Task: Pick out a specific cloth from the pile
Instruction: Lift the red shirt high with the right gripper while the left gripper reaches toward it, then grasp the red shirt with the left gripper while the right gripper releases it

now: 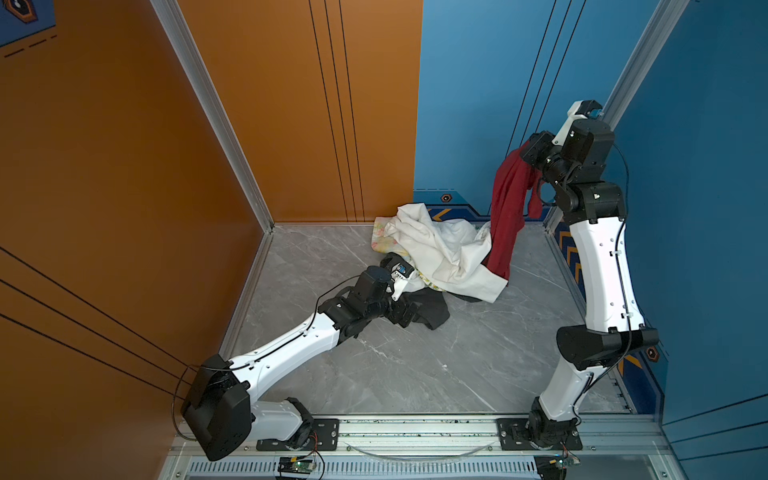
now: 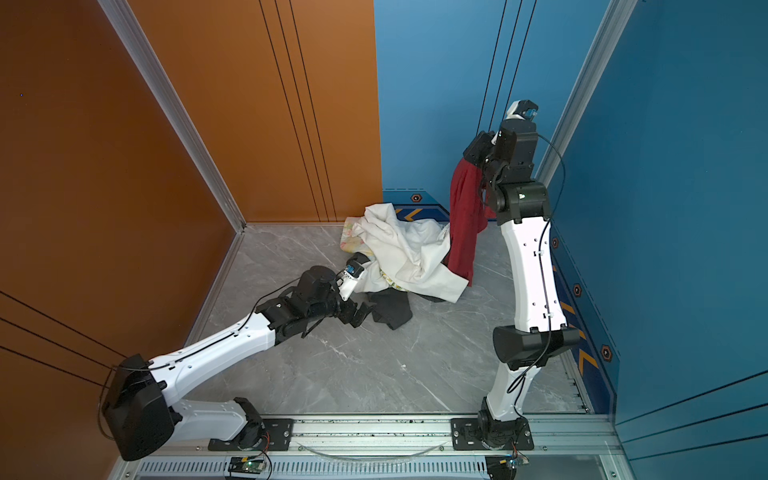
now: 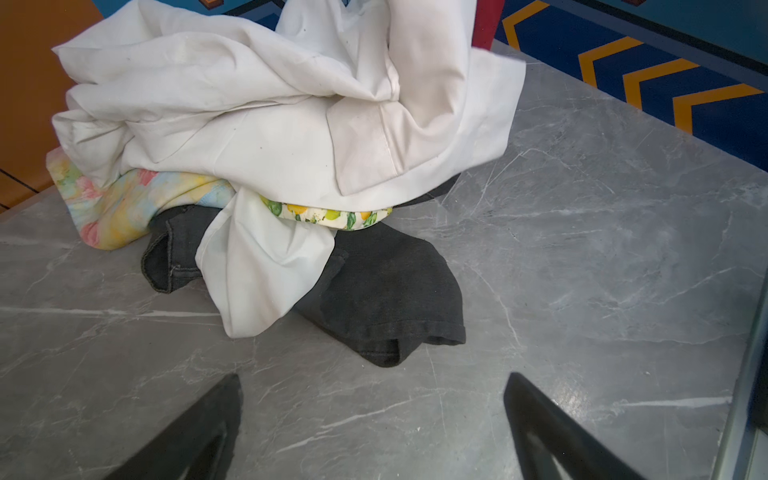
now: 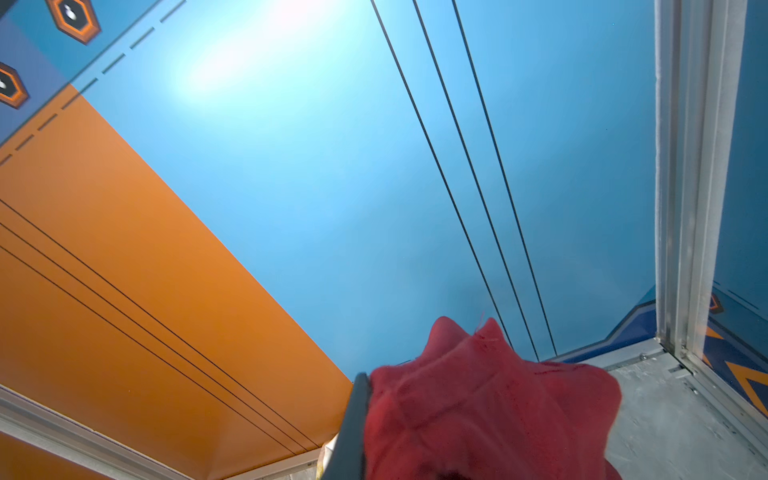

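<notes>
Soft matt red cloth (image 1: 505, 216), smooth grey marbled table (image 1: 415, 365)

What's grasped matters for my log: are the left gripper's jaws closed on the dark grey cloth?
No, the left gripper has its jaws wide apart, short of the dark grey cloth.

The cloth (image 1: 505, 208), plain dark red, hangs long and crumpled. Its top is bunched high above the table (image 1: 415, 365) and its lower end reaches the right edge of the pile (image 1: 436, 249) (a rumpled white sheet (image 3: 249, 104) over floral prints (image 3: 124, 203) and a dark grey piece (image 3: 395, 291)), heaped toward the table's back.
</notes>
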Controlling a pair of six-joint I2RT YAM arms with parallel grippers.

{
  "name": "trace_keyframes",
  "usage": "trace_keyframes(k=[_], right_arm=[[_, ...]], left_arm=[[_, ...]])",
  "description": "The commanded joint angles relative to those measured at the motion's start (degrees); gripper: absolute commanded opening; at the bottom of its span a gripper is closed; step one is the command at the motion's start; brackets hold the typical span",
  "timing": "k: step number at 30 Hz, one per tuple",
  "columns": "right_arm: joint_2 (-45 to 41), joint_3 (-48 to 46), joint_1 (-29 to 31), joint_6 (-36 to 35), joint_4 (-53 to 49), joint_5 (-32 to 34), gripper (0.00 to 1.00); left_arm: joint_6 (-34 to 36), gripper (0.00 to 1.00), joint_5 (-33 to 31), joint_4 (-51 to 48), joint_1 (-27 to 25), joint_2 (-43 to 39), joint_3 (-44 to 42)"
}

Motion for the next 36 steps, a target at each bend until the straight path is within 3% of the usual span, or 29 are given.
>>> trace_keyframes(k=[1,6,13,20,24,25,26,28,30,31,32,36], right_arm=[[-1.48,2.27,1.15,-1.61,1.04,-2.11,0.0],[-3.46,1.35,3.64,-2.69,1.06,-5.67,0.0],[-6.44,-0.39,8.53,-3.66,1.51,-7.3,0.0],[-10.1,-4.5,10.77,-2.2,2.65,-8.78,0.0],[-12.29,-8.37,10.39,-1.66,3.47,-8.68,0.0],[-12.9,-9.56,10.13,-1.29,3.69,-8.84,0.0],[-13.82,-11.62,9.74,-0.68,4.65,-9.01,0.0],[-15.88,-15.83,8.74,0.51,7.17,-9.32,0.0],[-17.08,-18.09,7.24,1.14,7.89,-9.78,0.0],[-17.49,-18.88,6.52,1.44,7.9,-10.14,0.0],[-18.0,-19.9,5.54,1.76,7.9,-10.43,0.0],[-20.37,-25.46,2.73,2.57,9.35,-10.59,0.0]], left_arm=[[-1.81,0.98,-0.23,1.38,1.52,0.18,-0.21],[-7.3,0.98,1.86,6.74,1.9,1.09,0.88],[-8.6,0.98,-0.21,13.6,-3.89,10.41,13.16],[-11.46,0.98,-2.87,25.79,-6.8,32.27,34.53],[-14.04,1.0,-2.73,32.04,-8.06,47.24,50.96],[-14.58,0.96,-2.62,32.49,-8.28,50.27,54.81],[-15.63,0.85,-1.89,32.92,-8.37,53.49,59.23],[-16.99,0.56,-0.08,33.53,-8.67,57.58,64.9],[-17.29,0.15,1.86,34.08,-8.98,59.32,67.6],[-17.77,0.05,1.99,34.5,-9.07,59.54,67.74],[-18.12,0.0,2.47,35.04,-9.1,59.56,67.65],[-19.29,0.0,3.84,35.39,-9.25,59.01,67.44]])
